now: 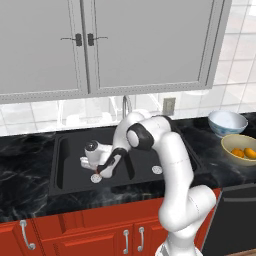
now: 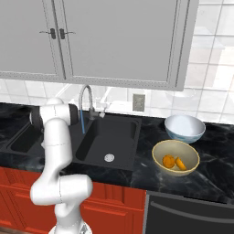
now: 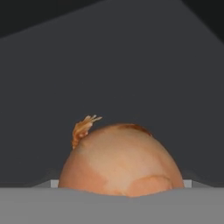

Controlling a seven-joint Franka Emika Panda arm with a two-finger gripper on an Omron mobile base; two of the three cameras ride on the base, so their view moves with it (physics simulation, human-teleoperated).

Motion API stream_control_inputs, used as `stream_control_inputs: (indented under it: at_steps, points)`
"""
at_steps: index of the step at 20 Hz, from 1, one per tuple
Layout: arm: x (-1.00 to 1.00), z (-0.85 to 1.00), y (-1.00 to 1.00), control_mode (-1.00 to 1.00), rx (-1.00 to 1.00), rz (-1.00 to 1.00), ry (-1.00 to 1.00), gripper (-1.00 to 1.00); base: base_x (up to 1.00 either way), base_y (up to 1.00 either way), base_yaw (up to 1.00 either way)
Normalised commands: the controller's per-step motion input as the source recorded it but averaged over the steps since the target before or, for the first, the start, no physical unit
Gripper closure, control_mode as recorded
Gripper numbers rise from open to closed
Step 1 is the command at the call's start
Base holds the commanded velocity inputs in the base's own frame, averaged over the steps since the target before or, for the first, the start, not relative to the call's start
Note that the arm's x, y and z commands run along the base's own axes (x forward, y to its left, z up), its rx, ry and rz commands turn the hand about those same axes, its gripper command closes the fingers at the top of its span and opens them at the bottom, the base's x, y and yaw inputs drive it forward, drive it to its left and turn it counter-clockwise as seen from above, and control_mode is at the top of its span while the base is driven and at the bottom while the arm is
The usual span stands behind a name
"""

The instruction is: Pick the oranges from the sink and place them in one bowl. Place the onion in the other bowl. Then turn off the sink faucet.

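Note:
The reddish-brown onion (image 3: 120,162) sits right in front of the hand camera, its dry tuft pointing up and left. My gripper (image 1: 101,170) reaches low into the left basin of the black sink (image 1: 65,165), its fingers closed around the onion (image 1: 97,171) just above the drain. Two oranges (image 2: 169,161) lie in the yellow-tan bowl (image 2: 157,148) on the counter to the right. Behind that bowl stands the pale blue-white bowl (image 2: 184,128), with nothing in it. A thin blue stream runs down from the silver gooseneck faucet (image 2: 84,103).
Black marble counter (image 1: 25,165) surrounds the sink. Grey wall cabinets (image 1: 125,45) hang above the faucet. The right basin holds just its drain (image 2: 109,157). A dark appliance front (image 1: 235,220) stands below the counter on the right.

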Motion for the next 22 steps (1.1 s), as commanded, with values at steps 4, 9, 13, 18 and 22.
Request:
stream_control_inputs:
  at_steps: [4,9,13,18,22]
  points:
    - [0.00,0.58,0.00,-1.00,0.00,0.00,-0.03,1.00,0.00,0.00,0.00]
    - [0.00,0.67,0.00,-1.00,0.00,0.00,-0.02,1.00,0.00,0.00,0.00]
    - [0.00,0.72,0.05,-1.00,0.00,0.00,-0.01,1.00,0.00,0.00,0.00]
    - [0.00,0.54,0.13,-1.00,-0.06,0.00,0.00,1.00,0.00,0.00,0.00]
    - [0.00,0.49,0.09,-1.00,-0.06,0.00,-0.02,1.00,0.00,0.00,0.00]
